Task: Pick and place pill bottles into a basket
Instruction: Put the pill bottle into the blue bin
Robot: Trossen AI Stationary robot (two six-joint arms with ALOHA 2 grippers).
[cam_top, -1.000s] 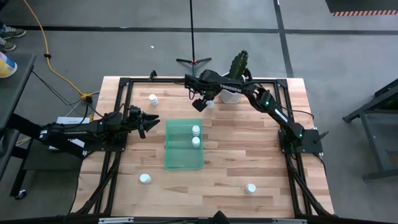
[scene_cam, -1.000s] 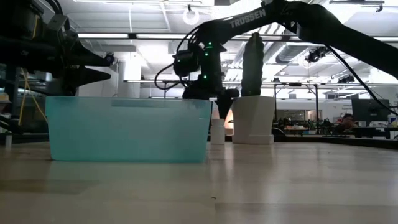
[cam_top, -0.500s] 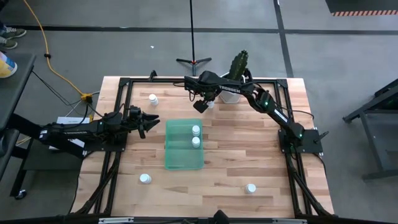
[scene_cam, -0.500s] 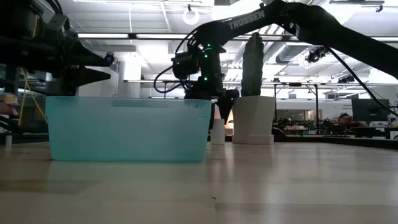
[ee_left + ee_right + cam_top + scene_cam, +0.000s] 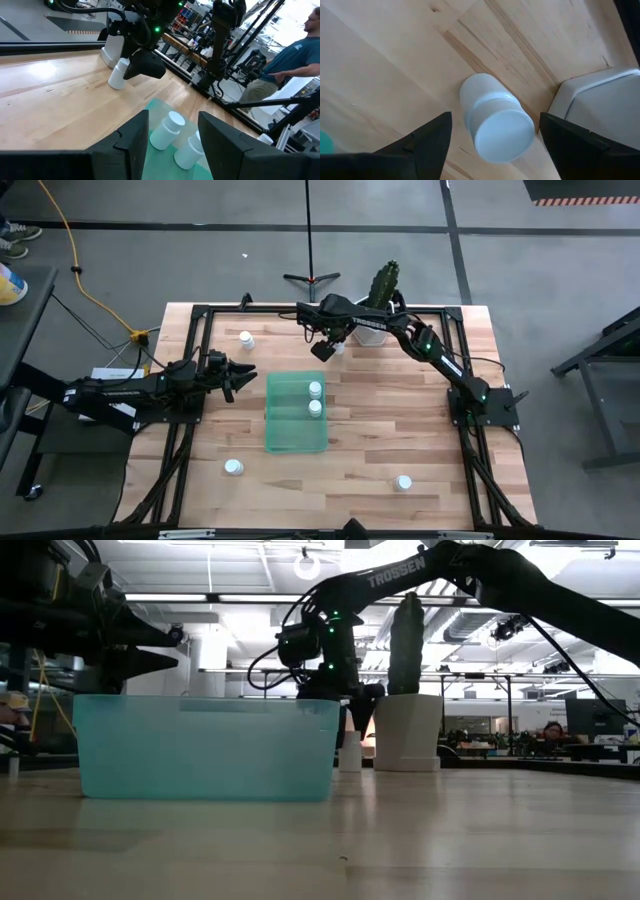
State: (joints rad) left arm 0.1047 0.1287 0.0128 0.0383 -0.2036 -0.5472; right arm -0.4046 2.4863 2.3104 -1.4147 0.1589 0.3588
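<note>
Near the top centre of the overhead frame, the right hand (image 5: 323,347) hangs spread wide over a pill bottle (image 5: 494,125) standing on the table (image 5: 420,430) beside the white pot (image 5: 600,107). Two bottles (image 5: 315,399) lie in the basket (image 5: 294,435). The left hand (image 5: 240,375) waits at left, fingers apart.

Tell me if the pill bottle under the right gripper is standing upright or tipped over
Upright. The pill bottle stands on its base beside the cactus pot, cap facing up toward the right gripper, whose open fingers straddle it without touching.

Two pill bottles (image 5: 315,399) lie in the basket (image 5: 294,438).
</note>
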